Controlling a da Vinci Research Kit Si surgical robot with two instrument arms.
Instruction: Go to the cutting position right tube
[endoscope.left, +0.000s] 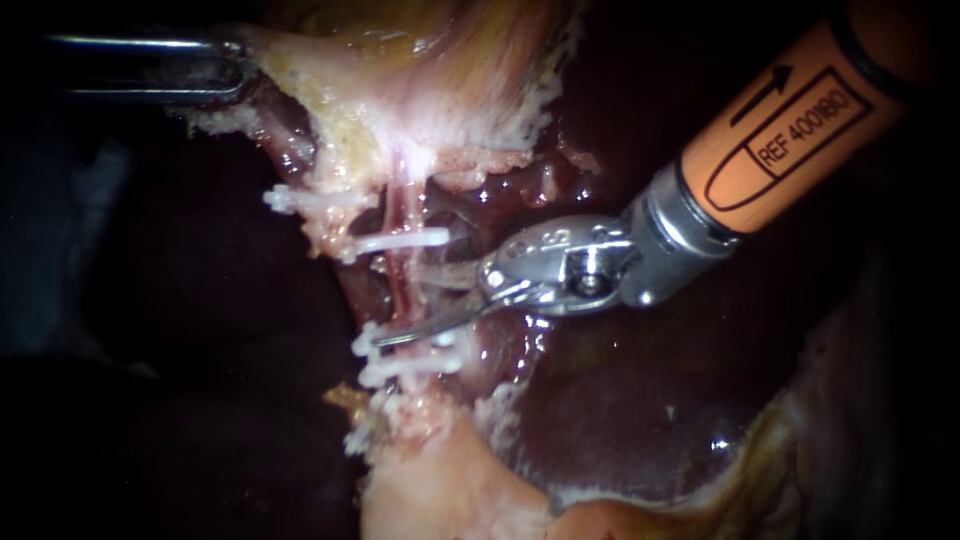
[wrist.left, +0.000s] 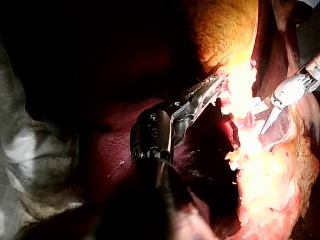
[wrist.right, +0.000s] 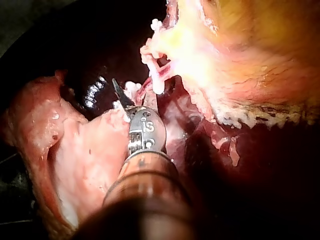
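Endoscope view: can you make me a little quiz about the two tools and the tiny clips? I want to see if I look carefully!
1. True or false: the jaws of the right instrument are pressed shut.
2. Pick one: the clips on the tube are A) white, B) blue, C) black.
3. Fill the gap: the pale tissue is gripped by the ____ instrument.

Key:
1. False. A gap shows between the two jaws.
2. A.
3. Left. Its jaws are shut on that tissue.
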